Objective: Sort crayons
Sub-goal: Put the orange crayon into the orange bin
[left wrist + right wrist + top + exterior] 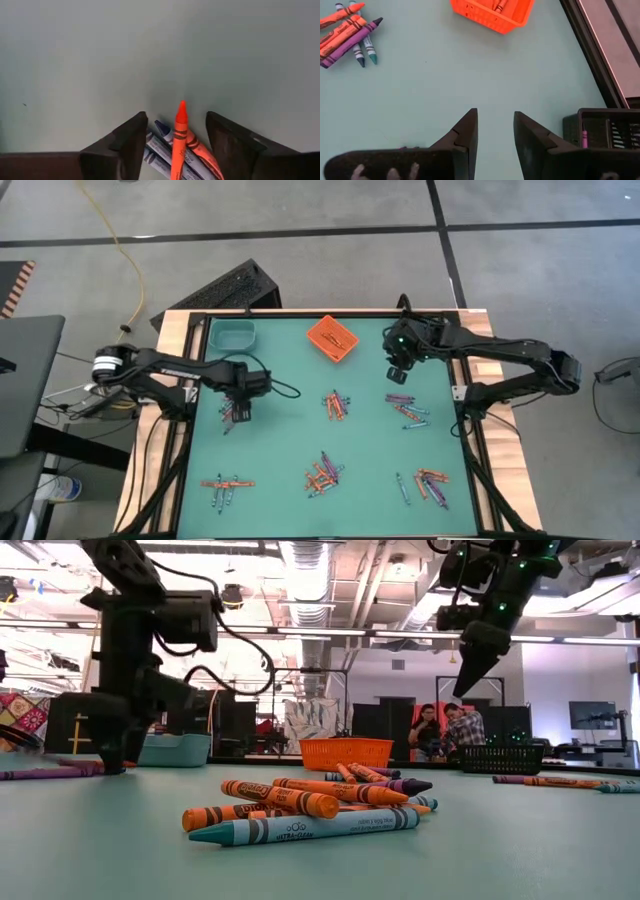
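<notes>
step: picking | left gripper (175, 145) low on the mat at the left crayons (236, 414), fingers wide around an orange crayon (179, 137), not closed | right gripper (495, 135) empty, narrow gap, raised near orange bin (332, 338) | next: close, lift, carry to bin

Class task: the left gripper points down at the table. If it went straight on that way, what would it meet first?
Probably the crayons lying between the open fingers of the left gripper, an orange one over blue ones, then the green table beneath.
</notes>
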Motion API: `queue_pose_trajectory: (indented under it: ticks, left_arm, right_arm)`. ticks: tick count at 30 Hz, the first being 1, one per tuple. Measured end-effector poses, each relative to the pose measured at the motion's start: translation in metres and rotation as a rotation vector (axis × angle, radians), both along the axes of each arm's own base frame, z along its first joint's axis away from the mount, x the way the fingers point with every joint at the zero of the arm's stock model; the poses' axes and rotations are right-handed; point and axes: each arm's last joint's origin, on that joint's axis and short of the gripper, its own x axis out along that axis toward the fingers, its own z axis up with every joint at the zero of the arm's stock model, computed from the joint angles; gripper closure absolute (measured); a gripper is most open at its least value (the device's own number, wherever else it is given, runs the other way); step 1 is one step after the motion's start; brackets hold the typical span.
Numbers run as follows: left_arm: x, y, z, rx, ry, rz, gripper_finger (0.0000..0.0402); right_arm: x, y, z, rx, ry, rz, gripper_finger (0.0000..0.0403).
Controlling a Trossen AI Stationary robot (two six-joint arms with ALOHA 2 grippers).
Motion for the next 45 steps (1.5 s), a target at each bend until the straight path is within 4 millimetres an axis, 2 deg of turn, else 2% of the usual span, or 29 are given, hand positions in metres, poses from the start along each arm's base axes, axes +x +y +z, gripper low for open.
queue_pose_trajectory:
  ticks: [9, 13, 21, 37, 45]
  left_arm:
    - [0.003, 0.000, -0.004, -0.034, 0.007, -0.036, 0.0346]
    - [0.004, 0.001, -0.004, -0.028, -0.001, -0.046, 0.0388]
    - [0.008, 0.001, -0.001, -0.021, -0.025, -0.038, 0.0383]
    - [0.034, 0.006, 0.031, 0.012, -0.152, -0.054, 0.0387]
    - [0.057, 0.009, 0.048, 0.061, -0.345, -0.122, 0.0388]
  right_arm:
    - [0.002, -0.001, 0.001, -0.009, -0.021, -0.001, 0.0284]
    - [0.002, -0.001, 0.001, -0.011, -0.026, 0.000, 0.0284]
    - [0.002, -0.001, 0.001, -0.011, -0.025, 0.000, 0.0284]
    - [0.002, 0.000, 0.001, -0.008, -0.026, 0.001, 0.0284]
    - [0.015, 0.019, -0.003, -0.035, -0.089, 0.121, 0.0284]
